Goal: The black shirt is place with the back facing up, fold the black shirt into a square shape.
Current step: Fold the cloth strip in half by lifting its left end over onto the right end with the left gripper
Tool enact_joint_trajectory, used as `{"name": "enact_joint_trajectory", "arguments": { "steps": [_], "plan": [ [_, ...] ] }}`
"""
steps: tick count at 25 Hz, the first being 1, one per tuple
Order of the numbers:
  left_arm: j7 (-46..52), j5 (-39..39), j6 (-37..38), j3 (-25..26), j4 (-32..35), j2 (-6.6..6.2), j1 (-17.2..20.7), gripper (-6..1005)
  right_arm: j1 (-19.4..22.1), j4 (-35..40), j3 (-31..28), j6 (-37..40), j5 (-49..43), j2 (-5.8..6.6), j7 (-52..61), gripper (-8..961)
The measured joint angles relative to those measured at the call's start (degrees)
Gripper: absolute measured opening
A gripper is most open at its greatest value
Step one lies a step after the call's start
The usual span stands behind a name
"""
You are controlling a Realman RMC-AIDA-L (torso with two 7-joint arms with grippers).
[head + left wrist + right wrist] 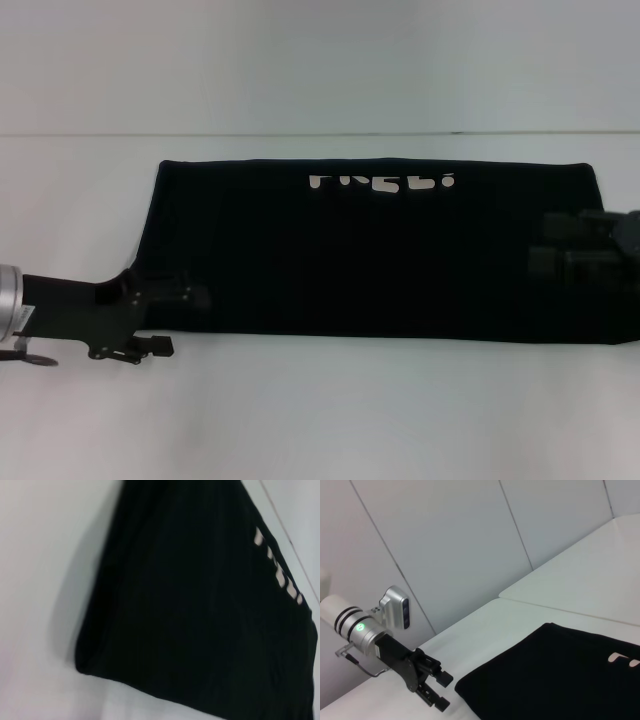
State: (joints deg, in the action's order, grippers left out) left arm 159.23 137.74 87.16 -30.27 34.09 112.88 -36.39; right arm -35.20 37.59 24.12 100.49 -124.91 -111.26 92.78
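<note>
The right gripper (560, 262) sits dark over the black shirt (370, 250), so I cannot tell how its fingers stand. The right wrist view shows the left gripper (441, 691) spread open, holding nothing, at the shirt's end. The shirt lies folded into a long band between both grippers on the white table (320, 420), its white lettering (382, 181) partly cut off along the far edge.
</note>
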Motion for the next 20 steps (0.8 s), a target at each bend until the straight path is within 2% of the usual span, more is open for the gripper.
{"name": "enact_joint_trajectory", "arguments": {
  "steps": [11,20],
  "plan": [
    [7.72,0.14,-2.83,6.66,-2.35,0.06,1.92,921,-2.35,3.13,1.94,-0.07,0.04,-0.54,-0.49,921],
    [10.90,0.41,-6.39,6.19,-2.81,0.22,1.83,919,-3.03,3.17,3.22,-1.29,0.20,-0.86,-1.32,919]
  ]
}}
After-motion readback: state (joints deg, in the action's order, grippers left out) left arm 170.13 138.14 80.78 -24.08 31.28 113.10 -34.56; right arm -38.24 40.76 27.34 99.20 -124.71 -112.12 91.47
